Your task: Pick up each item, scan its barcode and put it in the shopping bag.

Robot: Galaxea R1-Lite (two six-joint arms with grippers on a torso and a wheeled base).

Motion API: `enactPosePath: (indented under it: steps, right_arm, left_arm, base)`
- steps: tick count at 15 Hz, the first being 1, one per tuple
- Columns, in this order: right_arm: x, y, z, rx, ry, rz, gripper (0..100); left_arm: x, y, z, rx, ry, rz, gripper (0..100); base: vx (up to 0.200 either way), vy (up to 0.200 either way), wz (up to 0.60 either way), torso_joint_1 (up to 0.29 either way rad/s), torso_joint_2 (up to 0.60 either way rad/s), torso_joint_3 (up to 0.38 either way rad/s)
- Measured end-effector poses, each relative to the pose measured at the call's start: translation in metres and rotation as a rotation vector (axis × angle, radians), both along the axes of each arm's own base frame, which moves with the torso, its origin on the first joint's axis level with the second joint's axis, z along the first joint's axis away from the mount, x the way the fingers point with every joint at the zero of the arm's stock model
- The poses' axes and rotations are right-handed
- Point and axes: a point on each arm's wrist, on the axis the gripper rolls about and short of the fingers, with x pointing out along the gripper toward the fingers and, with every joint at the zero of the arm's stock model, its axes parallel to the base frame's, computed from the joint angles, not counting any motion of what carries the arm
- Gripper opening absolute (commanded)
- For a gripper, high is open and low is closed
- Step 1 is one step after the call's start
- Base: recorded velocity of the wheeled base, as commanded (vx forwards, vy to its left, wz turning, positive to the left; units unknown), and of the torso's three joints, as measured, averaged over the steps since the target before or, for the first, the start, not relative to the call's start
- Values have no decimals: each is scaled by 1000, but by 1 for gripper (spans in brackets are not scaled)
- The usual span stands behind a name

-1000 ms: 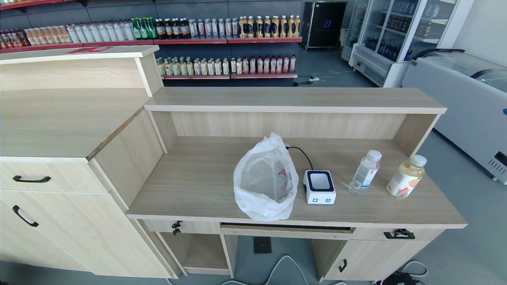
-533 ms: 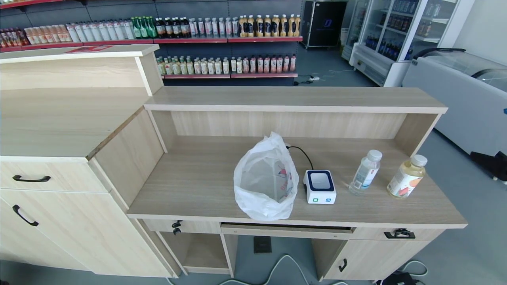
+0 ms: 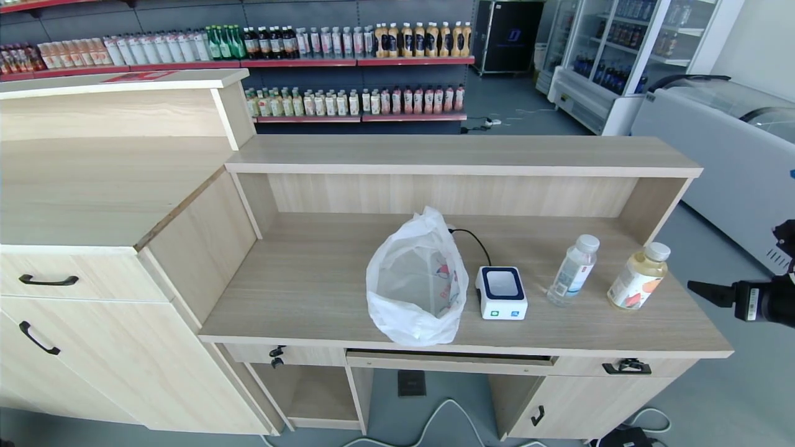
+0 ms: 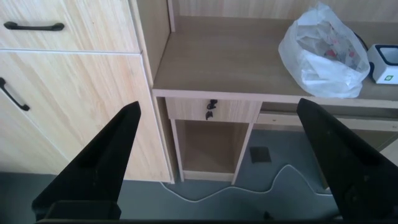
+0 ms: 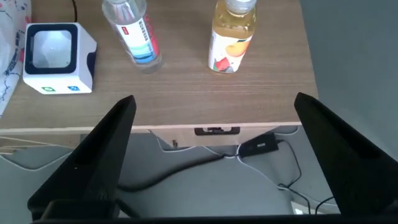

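Wooden checkout counter (image 3: 310,279), drinks shelves behind. Shopping bag (image 3: 416,288) stands open mid-counter with the scanner (image 3: 501,293) just to its right. Further right are a clear bottle (image 3: 572,270) and a yellow juice bottle (image 3: 638,276), both upright. Right gripper (image 5: 216,102) hangs off the near right edge, fingers spread wide. Left gripper (image 4: 219,107) is spread too, off the near left.

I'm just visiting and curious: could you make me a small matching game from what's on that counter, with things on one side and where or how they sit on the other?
Things:
1. shopping bag
2. scanner
3. clear bottle
4. yellow bottle

Descriptions:
A. a black cable runs from it
B. nearest the right end of the counter
C. mouth open, left of the rest
D. between scanner and yellow bottle

Pairs: 1-C, 2-A, 3-D, 4-B
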Motion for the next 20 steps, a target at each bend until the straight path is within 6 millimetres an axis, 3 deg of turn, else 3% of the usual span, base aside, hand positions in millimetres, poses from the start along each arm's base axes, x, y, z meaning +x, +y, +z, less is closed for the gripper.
enactPosePath:
  steps: [3, 6, 12, 20]
  right_arm:
    - [12, -28, -27, -36, 3, 18, 100]
    - [29, -42, -43, -63, -45, 24, 100]
    - [71, -28, -67, -83, -121, 153, 100]
    - [102, -12, -89, -73, -132, 225, 100]
  left_arm:
    - [0, 0, 0, 0, 0, -1, 100]
    - [0, 0, 0, 0, 0, 0, 100]
    - [0, 0, 0, 0, 0, -1, 100]
    - [0, 0, 0, 0, 0, 0, 100]
  base:
    - [0, 0, 0, 0, 0, 0]
    - [0, 0, 0, 0, 0, 0]
    - [0, 0, 0, 0, 0, 0]
    - [0, 0, 0, 0, 0, 0]
